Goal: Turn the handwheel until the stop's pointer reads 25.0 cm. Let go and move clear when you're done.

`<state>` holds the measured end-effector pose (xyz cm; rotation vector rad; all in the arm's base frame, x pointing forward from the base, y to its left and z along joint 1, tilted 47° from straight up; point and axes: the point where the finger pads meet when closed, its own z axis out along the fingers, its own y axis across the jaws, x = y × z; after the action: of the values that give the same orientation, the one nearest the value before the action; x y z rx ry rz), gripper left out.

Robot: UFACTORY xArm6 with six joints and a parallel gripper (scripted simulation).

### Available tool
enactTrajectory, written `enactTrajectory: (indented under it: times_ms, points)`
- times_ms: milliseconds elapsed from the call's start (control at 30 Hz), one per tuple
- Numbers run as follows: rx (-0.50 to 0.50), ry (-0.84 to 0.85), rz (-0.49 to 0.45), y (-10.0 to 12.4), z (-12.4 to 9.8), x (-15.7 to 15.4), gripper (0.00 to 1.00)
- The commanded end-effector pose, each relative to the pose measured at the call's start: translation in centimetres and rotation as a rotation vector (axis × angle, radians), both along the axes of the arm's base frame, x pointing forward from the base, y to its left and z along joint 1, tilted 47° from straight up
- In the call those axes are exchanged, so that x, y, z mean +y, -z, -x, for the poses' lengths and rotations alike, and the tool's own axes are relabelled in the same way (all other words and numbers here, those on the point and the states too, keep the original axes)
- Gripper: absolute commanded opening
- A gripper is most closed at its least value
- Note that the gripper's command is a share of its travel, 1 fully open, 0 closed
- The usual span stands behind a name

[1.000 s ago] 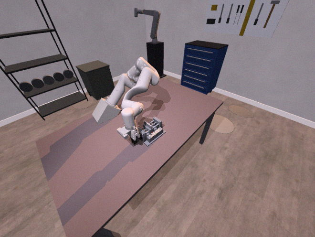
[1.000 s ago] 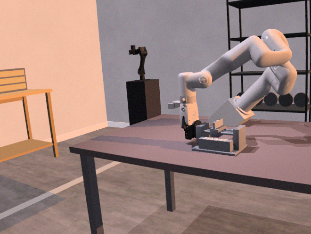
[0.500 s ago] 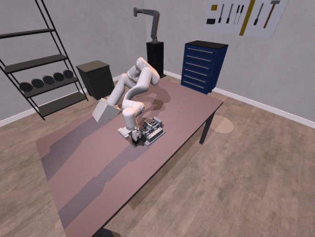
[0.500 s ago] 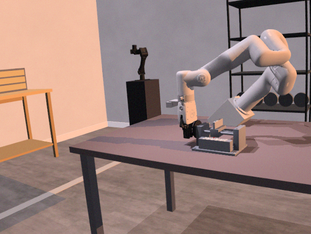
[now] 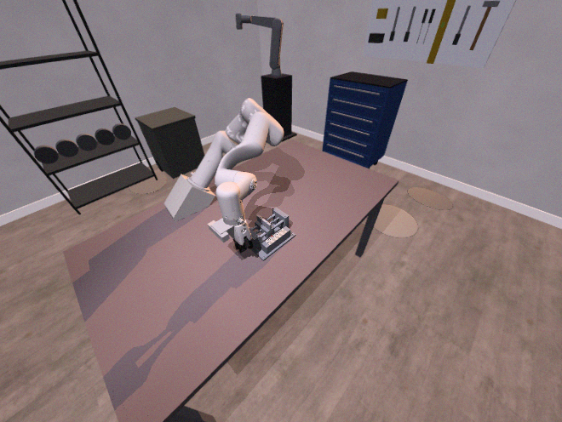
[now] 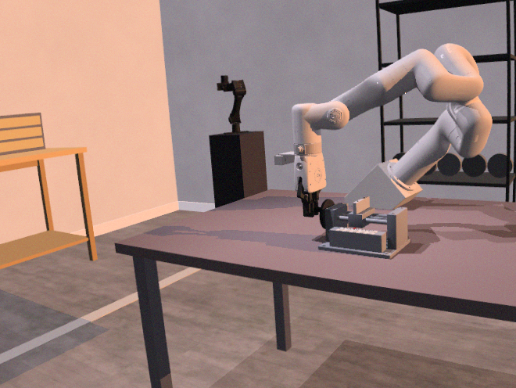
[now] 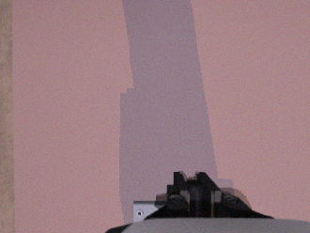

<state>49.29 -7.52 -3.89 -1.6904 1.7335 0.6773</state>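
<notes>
A grey screw-driven stop fixture (image 5: 274, 234) sits mid-table, with a ruler strip along its front (image 6: 358, 230) and a dark handwheel (image 6: 323, 213) at its left end. The stop block (image 6: 361, 206) sits on the screw between the end plates; the pointer's reading is too small to make out. My gripper (image 6: 309, 211) points straight down beside the handwheel, fingers shut on the handwheel's crank handle. In the wrist view the dark fingers show at the bottom edge with a corner of the fixture's base (image 7: 143, 211) beside them.
The arm's grey base wedge (image 5: 186, 197) stands behind the fixture. Off the table are a blue drawer cabinet (image 5: 363, 117), a dark cabinet (image 5: 170, 139), a black shelf rack (image 5: 72, 131) and a second arm on a pedestal (image 5: 275, 86).
</notes>
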Motion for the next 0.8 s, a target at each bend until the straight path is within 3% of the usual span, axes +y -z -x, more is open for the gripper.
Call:
enactTrajectory:
  times_ms: [0,767]
  points:
    - [0.001,0.000,0.000,-0.5,0.9,-0.6,0.06]
    - [0.001,0.000,0.000,-0.4,3.7,-0.5,0.06]
